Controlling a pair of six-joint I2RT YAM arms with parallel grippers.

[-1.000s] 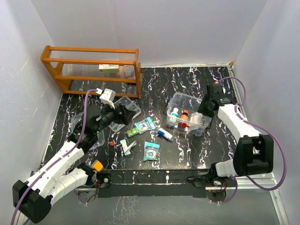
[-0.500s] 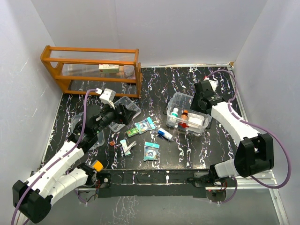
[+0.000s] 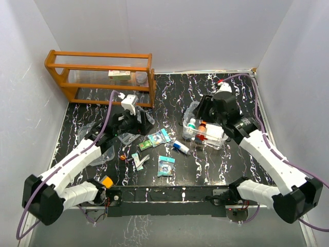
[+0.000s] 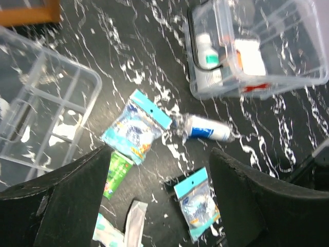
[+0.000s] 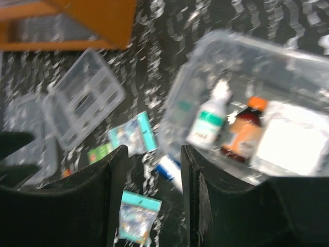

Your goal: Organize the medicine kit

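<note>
The left gripper hangs above the table with its fingers spread wide and nothing between them. That suits a hand choosing what to pick next. Straight below the gap lie the loose goods: a blue packet, a small white tube, a second blue packet and a green sachet. Off beyond its left finger sits the divided tray, clear and apparently unfilled.

The box of the medicine kit stands ahead of this hand and to its right, open-topped, so things can be dropped in from above.

The right gripper hovers high over the box's far-left part, jaws parted about halfway and holding nothing. To the right of its fingers, inside the box, stand a white bottle and a brown bottle with an orange cap, upright beside a flat white pack.

I judge the sorting partly done, since the packets and tube are not yet in the kit. The lid I cannot make out with certainty. The wooden rack stands well beyond the left hand.
</note>
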